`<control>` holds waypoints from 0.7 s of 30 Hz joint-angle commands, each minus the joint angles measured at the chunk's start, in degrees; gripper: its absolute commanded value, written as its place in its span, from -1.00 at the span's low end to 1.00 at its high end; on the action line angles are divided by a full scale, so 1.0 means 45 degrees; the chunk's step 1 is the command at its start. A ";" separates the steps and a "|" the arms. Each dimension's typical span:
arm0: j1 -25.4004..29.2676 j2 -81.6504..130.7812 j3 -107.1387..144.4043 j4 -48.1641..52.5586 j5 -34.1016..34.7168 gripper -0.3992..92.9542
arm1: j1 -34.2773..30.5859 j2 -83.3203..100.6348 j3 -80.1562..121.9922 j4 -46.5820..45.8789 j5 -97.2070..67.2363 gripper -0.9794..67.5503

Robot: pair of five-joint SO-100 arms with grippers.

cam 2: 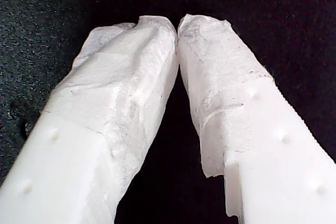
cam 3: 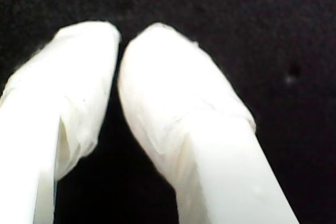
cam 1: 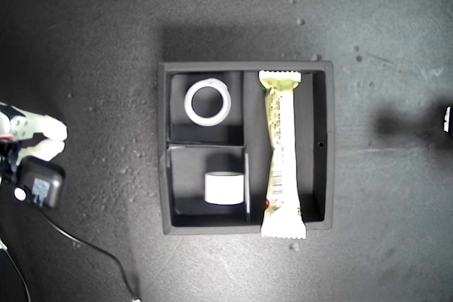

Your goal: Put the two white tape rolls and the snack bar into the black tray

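The black tray point(cam 1: 322, 143) sits in the middle of the dark table point(cam 1: 85, 33). It has two small boxes on the exterior view's left side and one long box on that view's right side. In the upper small box, a thin white tape roll point(cam 1: 207, 102) lies flat, so its round hole shows. In the lower small box, the other white tape roll point(cam 1: 224, 187) stands on its edge, close to the wall between the small boxes and the long box. The snack bar point(cam 1: 281, 153) lies in the long box, and its bottom crimped end pokes out over the tray's lower wall. Little pale crumbs or specks point(cam 1: 299, 20) are spread on the table around the tray. At the exterior view's left edge there is a white arm part point(cam 1: 32, 136) with a small black box point(cam 1: 40, 183) and a thin black cable point(cam 1: 92, 249) running down from it; I cannot tell which arm it is. My first gripper point(cam 2: 177, 27) has its tips touching and nothing between them, with only dark table below. My second gripper point(cam 3: 119, 43) has its tips almost together too, with nothing in them.
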 commanded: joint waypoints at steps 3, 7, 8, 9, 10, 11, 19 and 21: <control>-0.0371 0.0625 0.1074 0.0098 -0.0332 -0.99 | 0.0000 0.0059 0.0137 0.0410 -0.0996 -0.97; -0.0605 0.0645 0.1777 0.0000 -0.0859 -0.99 | -0.0020 0.0059 0.0137 0.0723 -0.2598 -0.97; -0.0625 0.0645 0.1777 0.0059 -0.0801 -0.99 | -0.0020 0.0059 0.0137 0.0742 -0.2598 -0.97; -0.0684 0.0645 0.1777 0.0215 -0.0742 -0.99 | -0.0020 0.0059 0.0137 0.0742 -0.2598 -0.97; -0.0723 0.0645 0.1777 0.0273 -0.0664 -0.99 | -0.0039 0.0059 0.0137 0.0742 -0.2598 -0.97; -0.0723 0.0645 0.1777 0.0313 -0.0781 -0.99 | -0.0039 0.0059 0.0137 0.0742 -0.2598 -0.97; -0.0098 0.0625 0.1777 0.0332 -0.1992 -0.99 | -0.0039 0.0059 0.0137 0.0742 -0.2598 -0.97; -0.0156 0.0625 0.1777 0.0332 -0.0762 -0.99 | -0.0039 0.0059 0.0137 0.0742 -0.2598 -0.97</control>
